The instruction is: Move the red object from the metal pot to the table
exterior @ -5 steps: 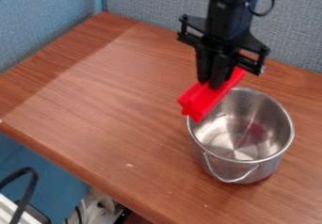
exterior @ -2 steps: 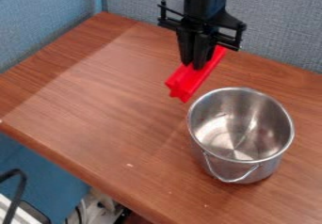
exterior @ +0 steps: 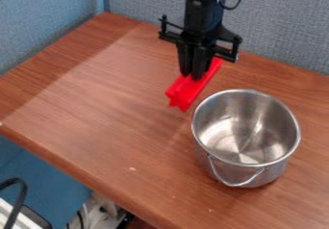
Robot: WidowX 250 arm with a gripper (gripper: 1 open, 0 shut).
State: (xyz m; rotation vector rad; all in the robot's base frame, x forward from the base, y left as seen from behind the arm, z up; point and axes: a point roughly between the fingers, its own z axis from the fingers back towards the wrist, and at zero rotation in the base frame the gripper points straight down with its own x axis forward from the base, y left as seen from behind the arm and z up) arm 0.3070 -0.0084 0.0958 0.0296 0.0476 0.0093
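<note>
1. My gripper [exterior: 195, 72] points straight down from the black arm over the table [exterior: 90, 79], with its jaws clamped on the block [exterior: 190, 87].
2. The block is red and bar-shaped. I hold it near its middle, so it hangs tilted, with its lower end reaching down and toward the left of the picture.
3. The block is out of the pot [exterior: 244, 135]. It sits up and to the left of the rim, just beside it, over bare wood.
4. I cannot tell whether the block's lower end touches the tabletop; it looks close to it, with a faint dark reflection right below it.
5. The pot stands upright on the right part of the table, near the front edge. Its inside is shiny steel and I see nothing lying in it, only reflections.
6. The pot's thin wire handle [exterior: 244, 182] lies folded down at the front side, toward the camera.
7. The table is reddish-brown wood grain with a slight gloss, and its rounded front edge runs diagonally across the lower left of the view.
8. Behind the table there is a blue wall [exterior: 141, 0], and below the front edge I see dark cables [exterior: 23, 211] on a blue floor.
</note>
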